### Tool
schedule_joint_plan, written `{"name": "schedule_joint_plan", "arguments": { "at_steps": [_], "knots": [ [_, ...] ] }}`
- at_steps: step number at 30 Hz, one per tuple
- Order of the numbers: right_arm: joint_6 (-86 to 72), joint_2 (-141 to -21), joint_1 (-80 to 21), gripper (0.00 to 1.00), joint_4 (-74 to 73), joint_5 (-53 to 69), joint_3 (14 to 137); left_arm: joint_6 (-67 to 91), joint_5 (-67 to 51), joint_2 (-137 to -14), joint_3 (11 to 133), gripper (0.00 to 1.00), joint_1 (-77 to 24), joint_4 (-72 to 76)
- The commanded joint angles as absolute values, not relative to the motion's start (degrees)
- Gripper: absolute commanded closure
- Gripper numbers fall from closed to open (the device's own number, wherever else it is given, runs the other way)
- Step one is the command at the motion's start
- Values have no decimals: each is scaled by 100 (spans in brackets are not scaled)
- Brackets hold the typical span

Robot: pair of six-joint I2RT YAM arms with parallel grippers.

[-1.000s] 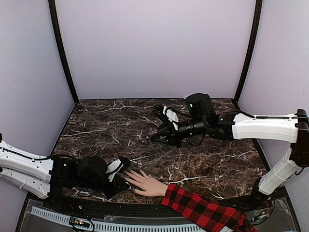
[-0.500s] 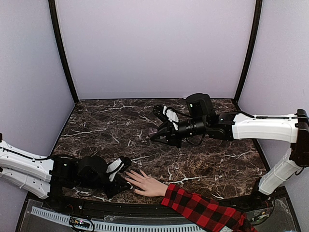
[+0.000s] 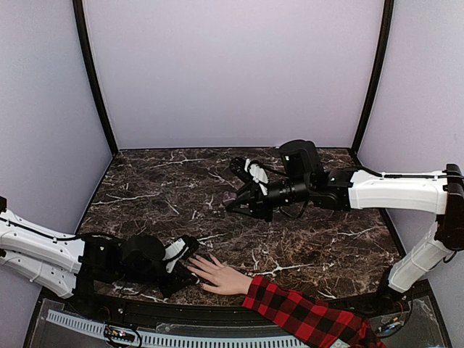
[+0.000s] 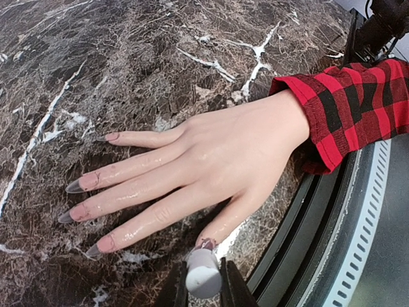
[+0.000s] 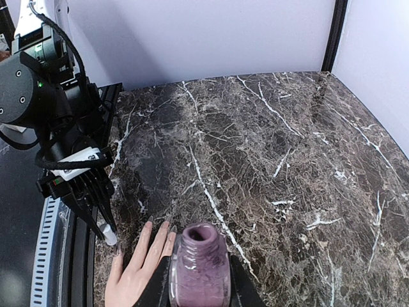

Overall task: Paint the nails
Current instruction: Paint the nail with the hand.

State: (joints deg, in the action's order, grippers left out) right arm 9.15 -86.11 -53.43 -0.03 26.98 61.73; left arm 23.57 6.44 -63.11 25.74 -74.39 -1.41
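Pale hand (image 4: 217, 150) laid flat on surface (image 3: 326, 239), long axis pointed toward left end effector (image 4: 203, 284); nails (image 4: 75, 186) just beside it, thumb nearest. White-capped brush (image 4: 203, 272) clamped there. Open purple bottle (image 5: 199, 256) clamped in right end effector (image 5: 199, 291), well beyond hand.

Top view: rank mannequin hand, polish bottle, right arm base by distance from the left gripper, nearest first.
1. Mannequin hand: right beside the left gripper, which holds the brush cap; near edge.
2. Polish bottle: mid-table, clamped in the right gripper.
3. Right arm base: far right, near edge.
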Motion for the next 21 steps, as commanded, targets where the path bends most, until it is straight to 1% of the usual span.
{"name": "schedule_joint_plan", "arguments": {
  "at_steps": [1, 21],
  "knots": [
    [932, -8604, -5300, 100, 193, 2711, 6201, 2347, 744, -6344, 2690, 100, -7400, -136],
    [938, -8612, -5298, 100, 193, 2709, 6188, 2338, 734, -6322, 2745, 100, -7400, -27]
  ]
}}
